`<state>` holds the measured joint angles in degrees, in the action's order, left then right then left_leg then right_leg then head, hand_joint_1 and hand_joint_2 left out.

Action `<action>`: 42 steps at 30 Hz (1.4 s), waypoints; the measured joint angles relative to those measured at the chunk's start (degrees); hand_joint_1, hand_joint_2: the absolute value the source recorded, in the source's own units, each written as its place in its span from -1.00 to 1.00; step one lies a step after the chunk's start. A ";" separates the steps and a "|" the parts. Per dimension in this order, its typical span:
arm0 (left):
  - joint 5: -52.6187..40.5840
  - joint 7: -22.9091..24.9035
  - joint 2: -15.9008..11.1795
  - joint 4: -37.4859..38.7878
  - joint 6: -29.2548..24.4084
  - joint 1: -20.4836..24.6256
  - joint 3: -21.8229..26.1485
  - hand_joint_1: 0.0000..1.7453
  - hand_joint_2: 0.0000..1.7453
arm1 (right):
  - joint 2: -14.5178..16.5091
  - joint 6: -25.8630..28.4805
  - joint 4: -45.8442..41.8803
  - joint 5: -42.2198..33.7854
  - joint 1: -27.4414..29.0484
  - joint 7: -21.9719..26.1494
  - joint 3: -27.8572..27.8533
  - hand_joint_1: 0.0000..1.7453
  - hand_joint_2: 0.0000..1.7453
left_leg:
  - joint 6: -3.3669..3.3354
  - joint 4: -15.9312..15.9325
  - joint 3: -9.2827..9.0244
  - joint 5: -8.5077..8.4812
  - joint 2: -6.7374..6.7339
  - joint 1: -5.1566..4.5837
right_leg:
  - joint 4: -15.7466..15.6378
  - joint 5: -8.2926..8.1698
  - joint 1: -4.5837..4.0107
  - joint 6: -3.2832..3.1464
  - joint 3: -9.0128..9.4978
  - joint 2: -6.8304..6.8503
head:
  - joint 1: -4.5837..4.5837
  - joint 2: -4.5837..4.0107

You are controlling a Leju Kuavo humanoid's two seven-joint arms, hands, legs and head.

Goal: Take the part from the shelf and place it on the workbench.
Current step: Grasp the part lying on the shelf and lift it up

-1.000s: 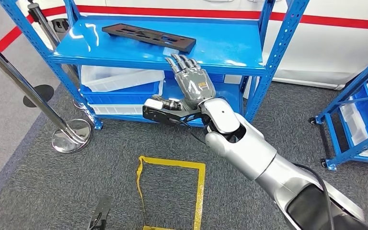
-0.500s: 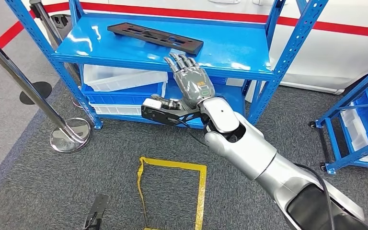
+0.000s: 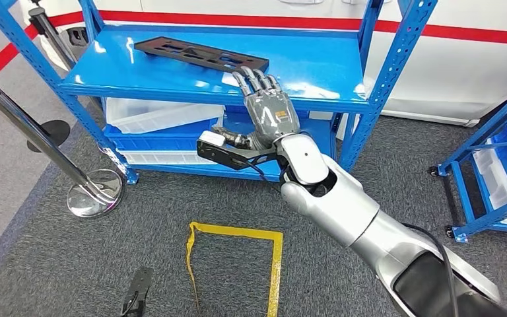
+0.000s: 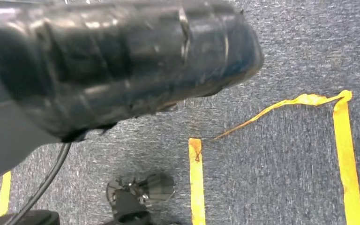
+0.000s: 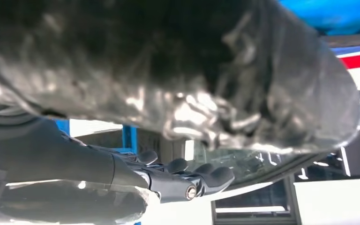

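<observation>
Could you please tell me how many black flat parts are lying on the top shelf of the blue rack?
1. The black part lies on the top shelf, toward its left rear, just beyond the right hand. The rest of that shelf's surface shows no other part.

White plastic bins [image 3: 162, 112] sit on the lower level under the top board. A metal barrier post [image 3: 33, 129] leans over its round base [image 3: 94, 195] on the grey carpet [image 3: 53, 264]. Yellow floor tape [image 3: 237, 232] outlines a square, one strip peeling. A second blue rack [image 3: 495, 158] stands to the right.
</observation>
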<state>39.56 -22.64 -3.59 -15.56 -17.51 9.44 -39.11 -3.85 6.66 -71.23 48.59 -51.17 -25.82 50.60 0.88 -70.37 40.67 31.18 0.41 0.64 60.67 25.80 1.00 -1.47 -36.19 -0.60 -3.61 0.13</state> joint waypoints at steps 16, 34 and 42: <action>-0.19 0.84 0.25 0.00 -0.24 0.06 0.10 -1.00 -1.00 | 0.02 -0.33 2.97 -2.02 -1.67 1.29 -0.27 -1.00 0.00 | -3.04 13.20 -4.84 -7.19 0.03 -0.59 | 12.32 7.12 -0.48 1.54 -4.38 0.00 | 0.32 0.00; -1.37 2.28 0.25 0.02 -0.90 0.79 0.11 -1.00 -1.00 | 1.29 -0.05 7.14 -2.09 -3.13 3.69 -0.02 -1.00 1.00 | -0.29 -2.33 3.16 -2.28 0.02 -0.19 | -0.02 0.54 -0.37 -0.54 0.73 -0.09 | 0.03 0.00; -2.22 2.80 0.26 0.02 -0.90 1.30 0.11 -1.00 -1.00 | 2.60 -1.95 10.01 -2.29 -3.72 5.37 0.50 -1.00 1.00 | -2.16 12.53 -3.03 -8.30 0.15 -0.83 | -0.55 2.39 -0.52 0.69 2.46 -0.11 | 0.09 0.00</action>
<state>37.34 -19.83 -3.33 -15.54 -18.40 10.73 -38.99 -1.25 4.71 -61.22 46.30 -54.88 -20.45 51.10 -1.27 -57.84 37.64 22.87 0.57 -0.18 60.12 28.19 0.48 -0.78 -33.73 -0.71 -3.52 0.13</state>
